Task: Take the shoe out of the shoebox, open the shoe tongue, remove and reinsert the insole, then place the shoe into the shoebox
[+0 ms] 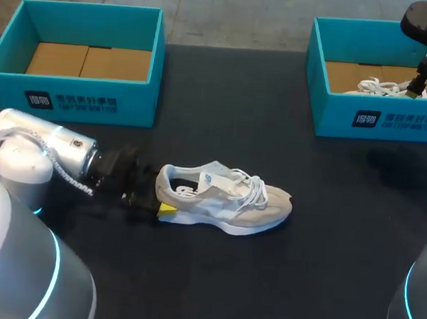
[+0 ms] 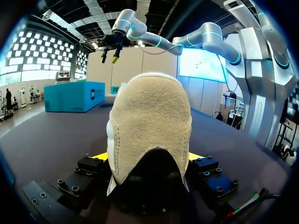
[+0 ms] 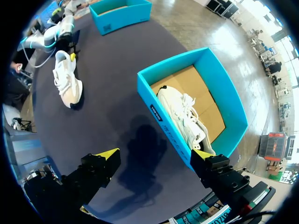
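A beige and white sneaker (image 1: 229, 198) lies on its sole on the dark table, toe pointing right. My left gripper (image 1: 155, 199) is at its heel. In the left wrist view the suede heel (image 2: 149, 126) fills the gap, with a yellow-tipped finger (image 2: 99, 156) pressed to each side, so the gripper is shut on it. The left teal shoebox (image 1: 78, 97) holds only cardboard. My right gripper (image 3: 154, 156) hangs open and empty high above the right teal shoebox (image 3: 159, 102), in which a second white shoe (image 3: 184, 116) lies. From there the sneaker (image 3: 67, 79) is far off.
The two shoeboxes stand at the table's far left and far right corners. The right shoebox (image 1: 379, 117) is well apart from the sneaker, with bare dark tabletop (image 1: 340, 236) between them and along the front edge.
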Controlling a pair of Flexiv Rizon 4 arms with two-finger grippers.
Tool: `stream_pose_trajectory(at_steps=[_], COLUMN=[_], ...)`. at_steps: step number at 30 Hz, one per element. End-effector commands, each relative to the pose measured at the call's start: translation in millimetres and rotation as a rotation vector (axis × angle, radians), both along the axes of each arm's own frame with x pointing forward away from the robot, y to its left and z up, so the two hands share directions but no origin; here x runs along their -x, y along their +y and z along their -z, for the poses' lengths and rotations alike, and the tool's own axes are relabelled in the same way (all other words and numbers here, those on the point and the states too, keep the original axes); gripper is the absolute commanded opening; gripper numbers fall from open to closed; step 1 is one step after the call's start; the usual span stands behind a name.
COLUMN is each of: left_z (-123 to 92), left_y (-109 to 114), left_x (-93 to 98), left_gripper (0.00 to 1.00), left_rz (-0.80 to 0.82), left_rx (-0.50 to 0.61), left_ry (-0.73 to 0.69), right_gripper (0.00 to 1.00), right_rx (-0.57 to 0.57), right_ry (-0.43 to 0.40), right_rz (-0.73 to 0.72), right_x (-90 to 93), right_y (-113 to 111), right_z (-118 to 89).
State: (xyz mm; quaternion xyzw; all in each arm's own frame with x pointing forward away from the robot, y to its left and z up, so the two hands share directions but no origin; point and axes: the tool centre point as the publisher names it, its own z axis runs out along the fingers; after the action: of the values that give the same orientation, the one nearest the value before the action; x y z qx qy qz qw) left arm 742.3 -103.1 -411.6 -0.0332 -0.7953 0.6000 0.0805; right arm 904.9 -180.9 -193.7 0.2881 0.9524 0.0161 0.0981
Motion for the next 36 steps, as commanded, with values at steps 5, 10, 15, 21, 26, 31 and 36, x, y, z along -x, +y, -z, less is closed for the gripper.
stream_pose_trajectory(at_steps=[5, 10, 15, 21, 26, 31, 36], left_z=[-6, -4, -2, 5, 8, 7, 5], left_y=[10, 14, 15, 18, 17, 18, 19], left_x=[10.8, 12.7, 14.8, 12.6, 9.7, 10.1, 11.4], left_gripper=[0.0, 0.0, 0.0, 0.0, 0.0, 0.0, 0.0], left_rz=[-0.131, -0.17, -0.21, -0.223, -0.208, -0.184, -0.151], left_rx=[0.009, 0.006, -0.006, -0.016, -0.036, -0.045, -0.061], left_ry=[-0.028, -0.02, -0.025, -0.011, -0.016, -0.033, -0.053], right_gripper=[1.0, 1.0, 1.0, 1.0, 1.0, 1.0, 1.0], right_rx=[-0.001, -0.001, -0.001, -0.001, -0.001, -0.001, -0.001], right_ry=[0.001, 0.001, 0.001, 0.001, 0.001, 0.001, 0.001], right_rz=[0.0, 0.0, 0.0, 0.0, 0.0, 0.0, 0.0], right_x=[-0.4, -0.4, -0.4, -0.4, -0.4, -0.4, -0.4], right_y=[0, 0, 0, 0, 0, 0, 0], right_z=[0, 0, 0, 0, 0, 0, 0])
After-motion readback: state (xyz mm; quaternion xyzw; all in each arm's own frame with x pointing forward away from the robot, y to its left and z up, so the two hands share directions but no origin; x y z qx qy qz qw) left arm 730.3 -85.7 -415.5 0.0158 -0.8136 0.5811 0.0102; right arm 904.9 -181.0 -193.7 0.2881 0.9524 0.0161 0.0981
